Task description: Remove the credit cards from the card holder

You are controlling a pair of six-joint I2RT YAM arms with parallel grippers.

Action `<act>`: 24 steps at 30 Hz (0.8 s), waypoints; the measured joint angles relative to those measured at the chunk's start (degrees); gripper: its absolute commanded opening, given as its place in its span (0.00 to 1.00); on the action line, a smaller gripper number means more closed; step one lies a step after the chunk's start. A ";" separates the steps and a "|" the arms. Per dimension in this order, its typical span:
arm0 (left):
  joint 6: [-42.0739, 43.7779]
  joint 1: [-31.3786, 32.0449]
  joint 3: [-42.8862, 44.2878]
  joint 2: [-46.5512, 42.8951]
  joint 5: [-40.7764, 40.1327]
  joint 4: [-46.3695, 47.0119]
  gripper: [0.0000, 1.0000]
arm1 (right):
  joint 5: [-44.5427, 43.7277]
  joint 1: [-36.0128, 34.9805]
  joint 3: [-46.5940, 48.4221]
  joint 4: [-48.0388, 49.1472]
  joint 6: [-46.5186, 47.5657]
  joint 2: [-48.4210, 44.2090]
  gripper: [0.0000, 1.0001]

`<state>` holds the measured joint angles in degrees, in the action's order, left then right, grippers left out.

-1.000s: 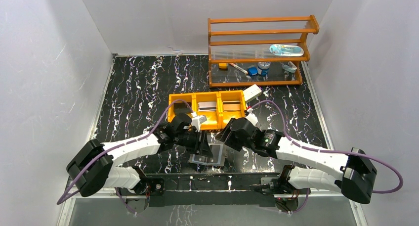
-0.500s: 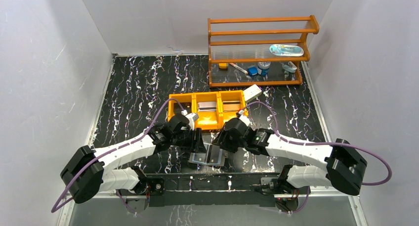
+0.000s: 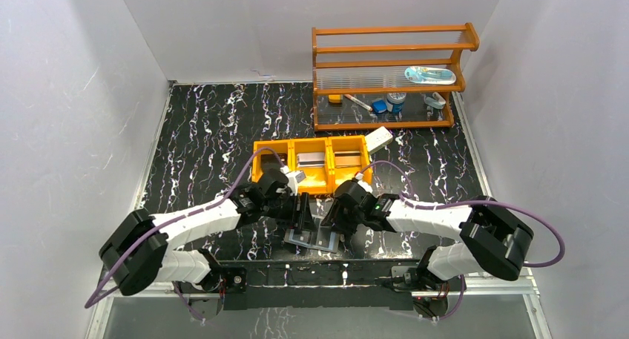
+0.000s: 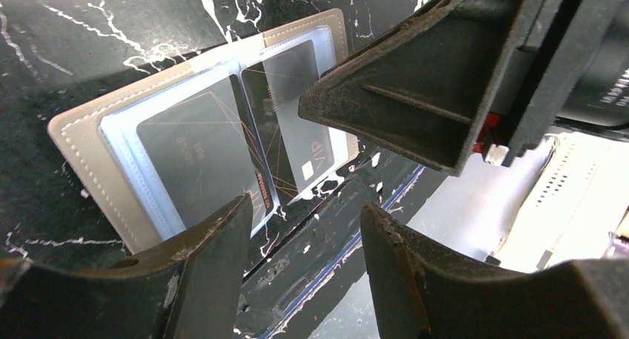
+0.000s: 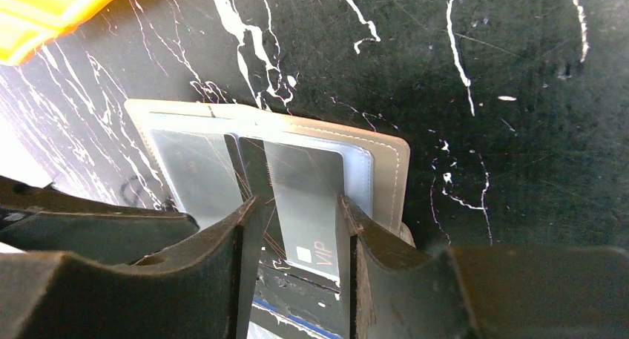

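Observation:
The grey card holder (image 3: 311, 240) lies open near the table's front edge, with two dark cards in its clear pockets. In the left wrist view its border (image 4: 81, 142) frames one dark card (image 4: 193, 157) and a dark VIP card (image 4: 293, 109) that lies within the holder's pocket. My right gripper (image 3: 330, 224) is open, and in the right wrist view (image 5: 297, 202) its fingers straddle the VIP card (image 5: 308, 183) on the holder (image 5: 382, 165). My left gripper (image 3: 303, 219) is open and empty, hovering over the holder's near edge (image 4: 305, 205).
An orange three-compartment tray (image 3: 265, 147) stands just behind the arms, with a silvery card (image 3: 311, 159) and a brownish card (image 3: 346, 159) in it. A white box (image 3: 378, 139) lies at its right corner. A wooden shelf (image 3: 386, 50) with small items stands at the back.
My right gripper has moved down onto the card holder. My left gripper shifted slightly and stays over the holder. The holder has not moved.

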<state>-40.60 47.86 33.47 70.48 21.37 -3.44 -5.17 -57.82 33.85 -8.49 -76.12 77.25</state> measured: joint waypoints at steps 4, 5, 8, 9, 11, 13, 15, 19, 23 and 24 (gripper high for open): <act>0.98 0.00 1.62 4.22 1.97 0.13 0.54 | -0.04 0.00 0.00 -0.09 -0.17 0.00 0.48; 1.20 0.00 2.14 4.96 1.95 -0.11 0.54 | -0.09 0.00 0.00 -0.11 -0.24 0.00 0.48; 1.86 0.00 3.43 6.58 1.53 -0.66 0.53 | -0.20 0.09 -0.31 0.09 -0.66 -0.11 0.48; 1.99 0.00 3.67 7.08 1.53 -0.61 0.52 | -0.28 0.13 -0.55 0.17 -0.72 -0.28 0.48; 2.05 -0.02 3.74 8.31 1.55 -0.26 0.51 | -0.11 0.44 -1.16 0.85 -1.46 -0.59 0.48; 1.92 0.00 3.74 10.03 1.53 0.15 0.48 | 0.07 0.59 -1.84 1.68 -1.92 -0.92 0.48; 1.49 -0.02 3.72 11.72 1.42 0.31 0.47 | 0.63 0.94 -2.69 2.95 -2.36 -1.25 0.48; 0.11 -0.04 2.86 12.66 1.90 2.73 0.45 | 1.92 1.60 -4.04 5.20 -3.17 -1.53 0.47; -1.97 -0.11 0.04 12.33 3.48 7.48 0.42 | 2.78 2.01 -4.83 6.88 -3.32 -1.53 0.47; -2.60 -0.11 -0.87 12.31 4.13 8.94 0.41 | 2.93 2.12 -5.07 7.30 -3.37 -1.53 0.47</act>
<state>-43.20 47.75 32.60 82.78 25.50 5.50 -2.24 -55.70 28.77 -1.19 -79.48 75.72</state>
